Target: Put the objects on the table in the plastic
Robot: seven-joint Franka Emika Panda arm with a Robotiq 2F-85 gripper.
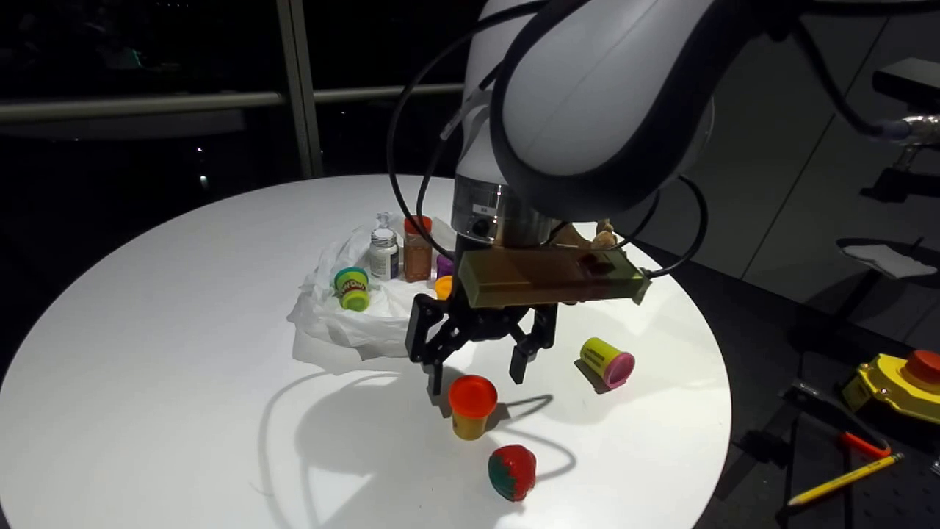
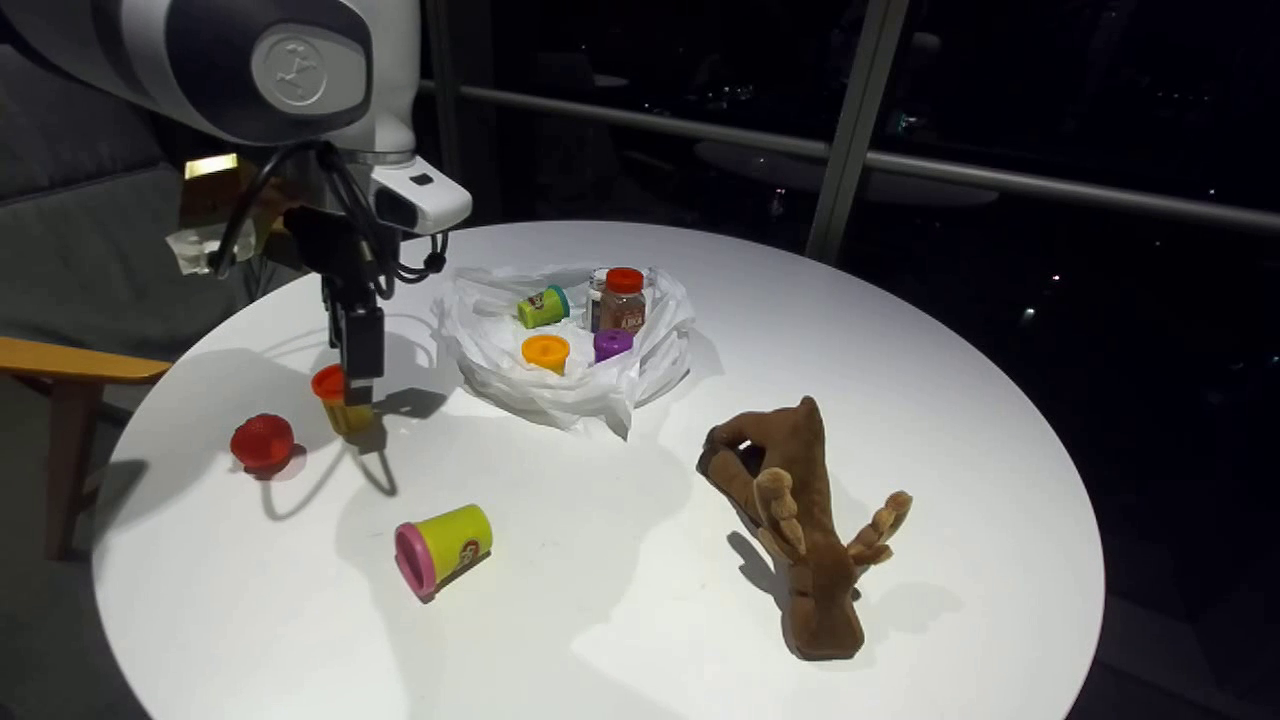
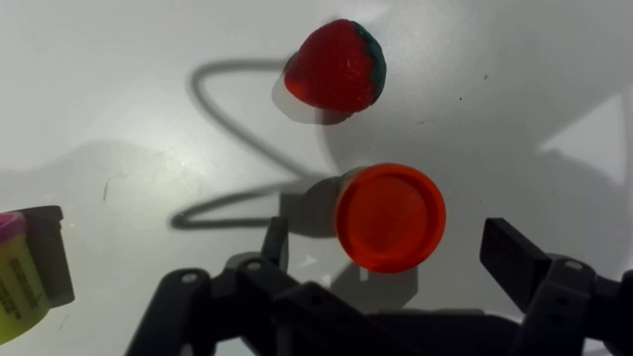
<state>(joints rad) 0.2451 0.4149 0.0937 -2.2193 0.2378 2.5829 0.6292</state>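
Arm (image 1: 587, 103) hung over the table (image 1: 169, 367), gripper (image 1: 477, 372) pointing down, jaws spread wide near the red-lidded can (image 1: 471, 408).

White arm (image 1: 587, 88); black cables (image 2: 360, 215); black fingers (image 3: 512, 262)

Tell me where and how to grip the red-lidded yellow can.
I'd take the can by opposite sides of its round body, just under the red lid, coming straight down from above. It stands upright, and the wrist view shows the lid between the two halves of the open pincer. The strawberry lies off that closing line, so it should probably stay out of the way.
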